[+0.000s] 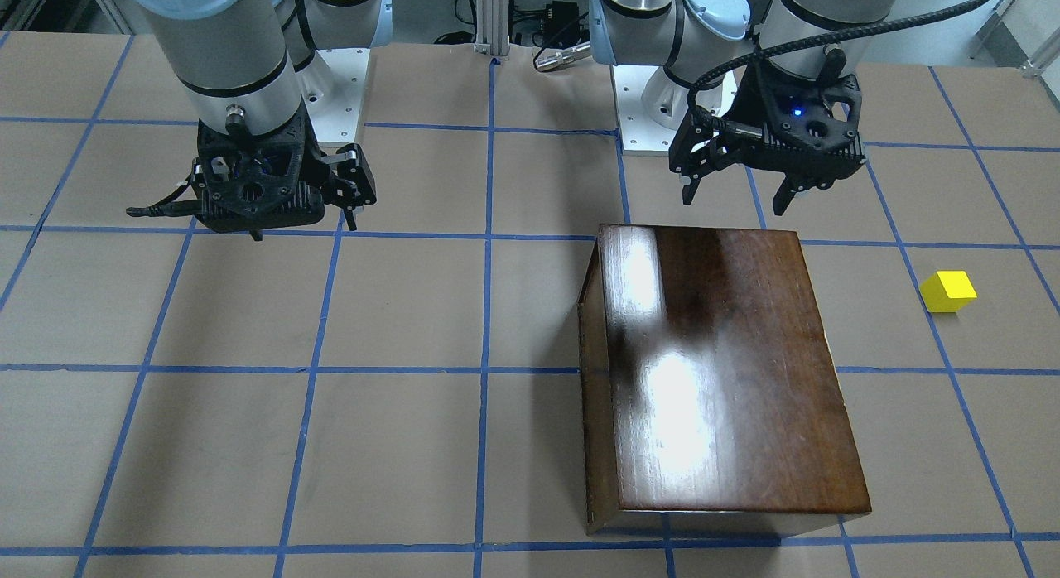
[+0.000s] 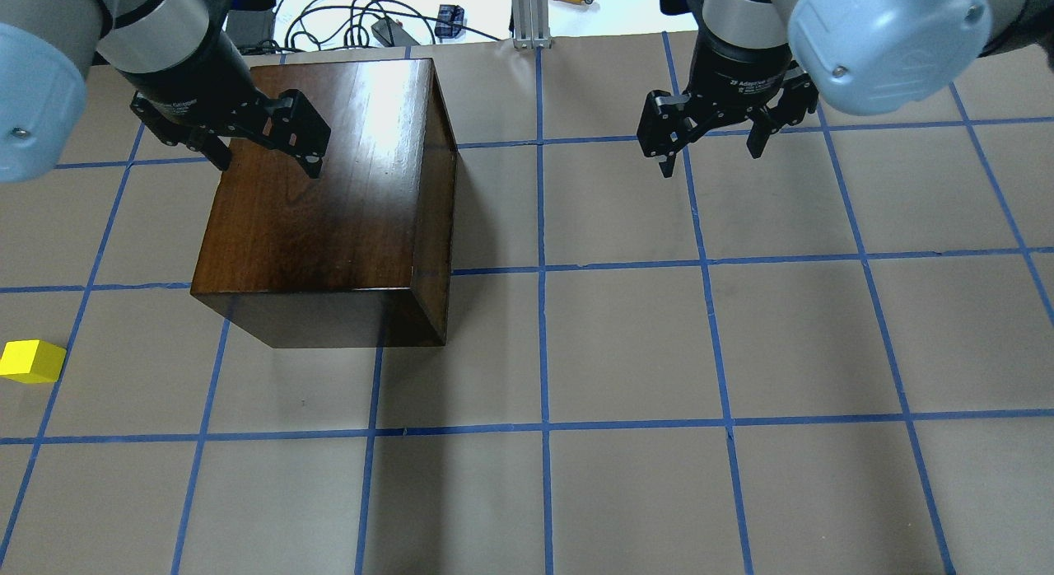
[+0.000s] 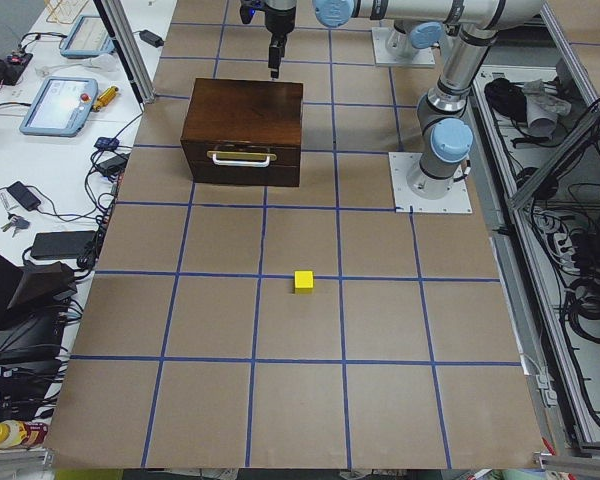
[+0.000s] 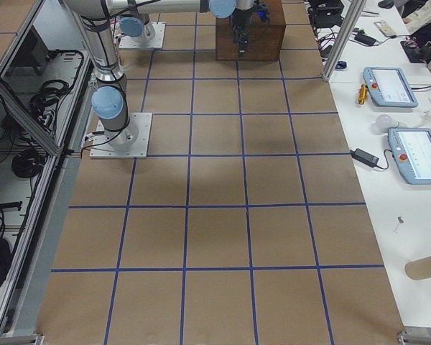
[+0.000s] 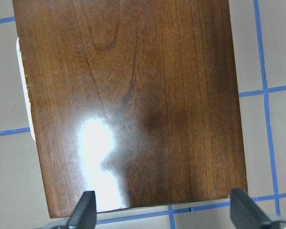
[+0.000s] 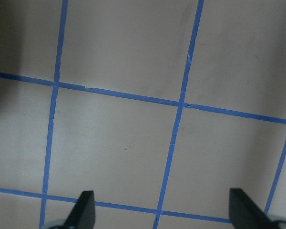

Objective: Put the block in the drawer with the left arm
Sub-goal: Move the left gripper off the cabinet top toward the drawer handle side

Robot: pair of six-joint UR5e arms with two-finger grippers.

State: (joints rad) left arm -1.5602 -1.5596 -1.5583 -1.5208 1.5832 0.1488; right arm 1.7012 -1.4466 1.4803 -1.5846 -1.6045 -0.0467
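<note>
The block point(image 1: 948, 291) is a small yellow cube. It looks rigid and light, with flat, probably smooth faces, so it should neither crush nor sag. The 1 handling risk I judge is that it could skate or twist if pinched off-centre. The best hold is on 2 opposite side faces, low and centred, with the fingers coming straight down on either side.

It sits flat on the table point(image 2: 626, 352), alone, between the wooden box point(image 2: 329, 188) and the table's left end edge, well apart from both. The side view from the left end shows the drawer point(image 3: 242, 163) pushed shut in the box. Its front and pale handle point(image 3: 242, 157) face that left end edge, towards the block.

The left hand point(image 2: 268, 165) hangs high over the box's top with its 2 fingers spread wide and nothing between them. The block is well apart from it, off towards the left end edge and beyond the drawer front. I judge that the hand must travel out past the box and descend before any grasp.

The right hand point(image 2: 710, 159) is released too, hanging above the table towards the right end edge.
</note>
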